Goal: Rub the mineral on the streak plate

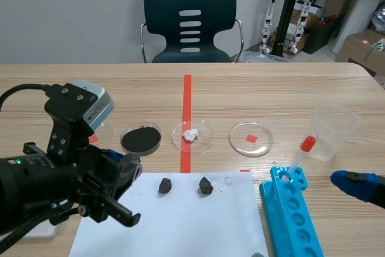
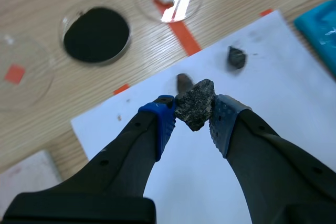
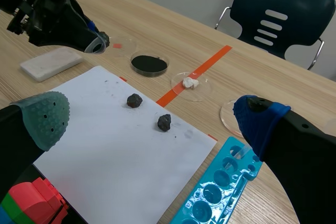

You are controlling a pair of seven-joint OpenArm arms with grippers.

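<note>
- Where the left wrist camera looks down, the left gripper [image 2: 193,115] is clamped on the mineral [image 2: 195,103], which sits pinched between the blue dotted pads [image 2: 165,116] at the fingertips.
- Mineral: angular, rough-faced, speckled grey. It is held over the white paper sheet [image 2: 173,192], seemingly clear of it, though the angle is poor.
- Streak plate [image 3: 51,62]: flat matte white slab with rounded corners, on the wood near the sheet's edge and apart from the mineral.
- A dark lump [image 3: 135,100] and a second lump [image 3: 164,123] lie on the sheet.
- Right gripper [image 3: 152,119]: fingers spread wide, holding nothing.
</note>
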